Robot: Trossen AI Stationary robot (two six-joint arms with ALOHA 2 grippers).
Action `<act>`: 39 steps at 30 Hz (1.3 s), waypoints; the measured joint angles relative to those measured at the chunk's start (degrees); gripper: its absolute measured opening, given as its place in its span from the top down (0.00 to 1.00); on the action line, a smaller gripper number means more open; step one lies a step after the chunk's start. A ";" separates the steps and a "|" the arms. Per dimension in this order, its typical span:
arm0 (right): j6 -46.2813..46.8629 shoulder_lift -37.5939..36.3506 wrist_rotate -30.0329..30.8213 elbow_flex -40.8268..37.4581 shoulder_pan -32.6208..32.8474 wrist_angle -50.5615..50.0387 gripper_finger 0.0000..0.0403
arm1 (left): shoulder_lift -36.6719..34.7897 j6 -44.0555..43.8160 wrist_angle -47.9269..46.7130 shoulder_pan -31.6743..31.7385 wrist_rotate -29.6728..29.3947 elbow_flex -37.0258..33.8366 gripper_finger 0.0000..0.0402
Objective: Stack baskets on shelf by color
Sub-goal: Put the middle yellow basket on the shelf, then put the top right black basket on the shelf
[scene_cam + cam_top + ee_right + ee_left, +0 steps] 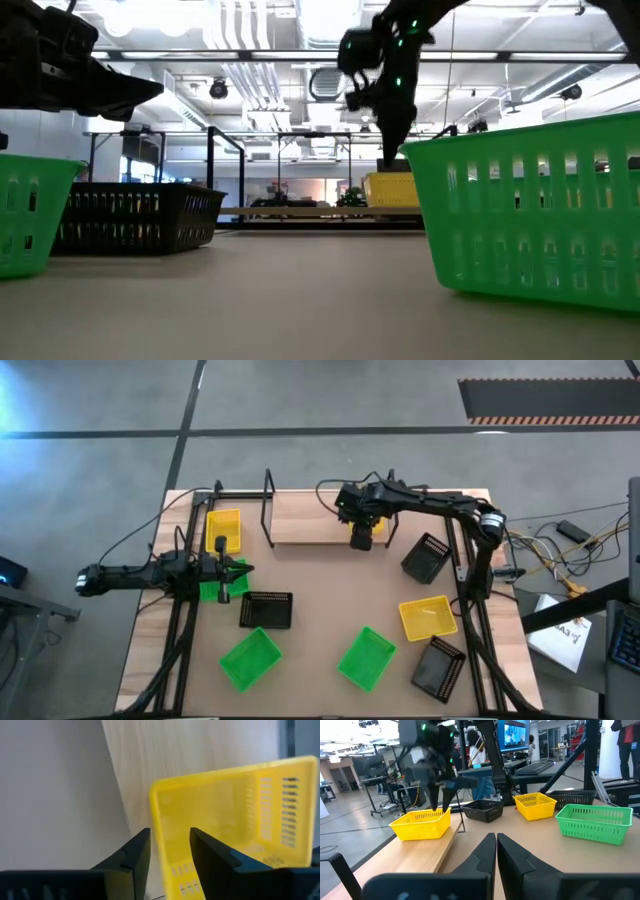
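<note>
A pale wooden bench (320, 610) stands on a grey floor. At its far edge lies the shelf (310, 515), a light board with thin black wire frames. The right gripper (361, 532) hangs above the shelf, jaws parted astride the wall of a yellow mesh basket (225, 815) resting on the board. The left gripper (232, 570), jaws clenched on nothing, hovers over a green basket (212, 585) near another yellow basket (224, 530). Black, green and yellow slotted plastic baskets lie scattered, all empty.
</note>
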 joint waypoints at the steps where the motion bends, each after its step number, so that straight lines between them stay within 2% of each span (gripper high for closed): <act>1: 2.84 -0.92 -0.23 -0.02 0.51 0.23 0.67 | 0.00 0.00 -0.02 0.00 0.00 0.00 1.00; 7: 14.73 -6.02 -4.01 -2.44 5.76 3.41 0.70 | 0.00 0.00 0.00 -0.02 -0.01 0.00 1.00; 13: 24.07 -11.73 -4.09 -12.44 16.48 8.71 0.74 | 0.00 0.02 -0.02 0.00 -0.03 0.00 1.00; 19: 40.79 -17.04 -4.09 -21.82 26.02 9.41 0.80 | 0.00 0.02 0.00 -0.01 -0.04 0.00 1.00; 24: 55.31 -22.36 -4.19 -27.38 31.39 7.43 0.84 | 0.00 0.02 -0.01 -0.01 -0.04 0.00 1.00; 27: 62.35 -26.08 -4.19 -29.67 32.22 2.39 0.84 | 0.00 0.02 0.00 0.00 -0.04 0.00 1.00; 30: 65.60 -29.91 -3.64 -32.37 31.40 -2.00 0.81 | 0.00 0.02 0.00 -0.01 -0.04 0.00 1.00; 39: 66.71 -39.30 -2.52 -43.69 21.99 -2.75 0.58 | 0.00 0.02 0.00 -0.02 -0.04 0.00 1.00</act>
